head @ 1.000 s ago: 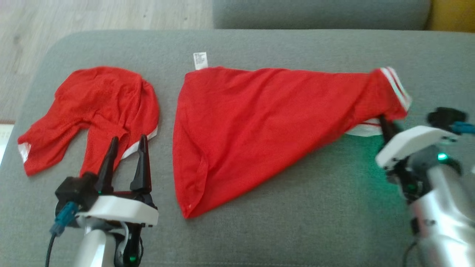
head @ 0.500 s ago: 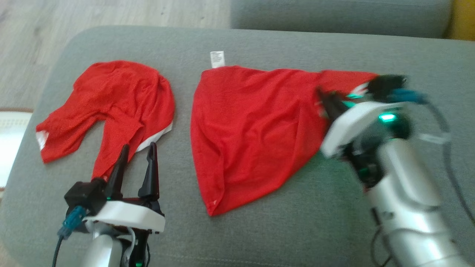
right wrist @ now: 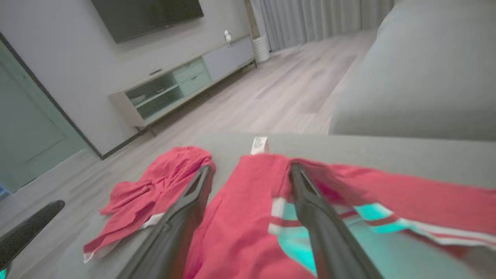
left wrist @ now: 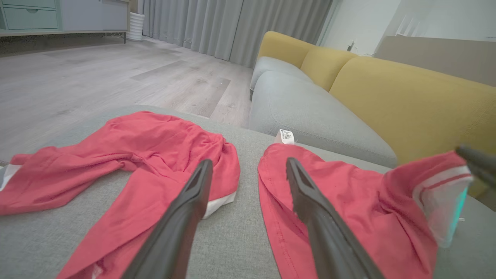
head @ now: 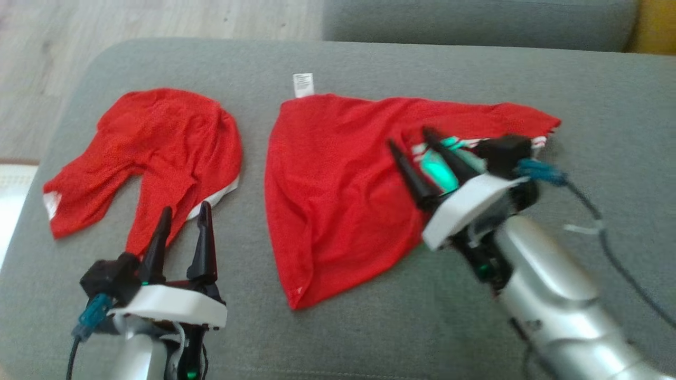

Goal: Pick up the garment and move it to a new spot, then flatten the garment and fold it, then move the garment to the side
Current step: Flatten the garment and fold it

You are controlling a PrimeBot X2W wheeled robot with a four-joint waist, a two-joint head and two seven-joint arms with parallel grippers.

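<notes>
The garment (head: 338,174) is red with a white label (head: 303,84) and lies in the middle of the grey cushion (head: 422,68). Its white-striped hem (head: 528,141) is turned back over its right part. My right gripper (head: 407,136) hovers open just above that folded part, nothing between its fingers. The right wrist view has the same open gripper (right wrist: 251,167) over the red cloth (right wrist: 240,217) and the striped hem (right wrist: 348,217). My left gripper (head: 185,207) stands open near the front left, empty; in the left wrist view this gripper (left wrist: 248,162) points at the garment (left wrist: 348,201).
A second red garment (head: 153,142) lies crumpled at the left of the cushion, its lower end right in front of my left gripper. Wooden floor (head: 42,79) lies past the left edge. A grey and yellow sofa (left wrist: 407,97) stands behind.
My right gripper dragged the striped hem leftward over the garment, then opened and let it go. The hem now lies folded on the red cloth. The left gripper stayed put.
</notes>
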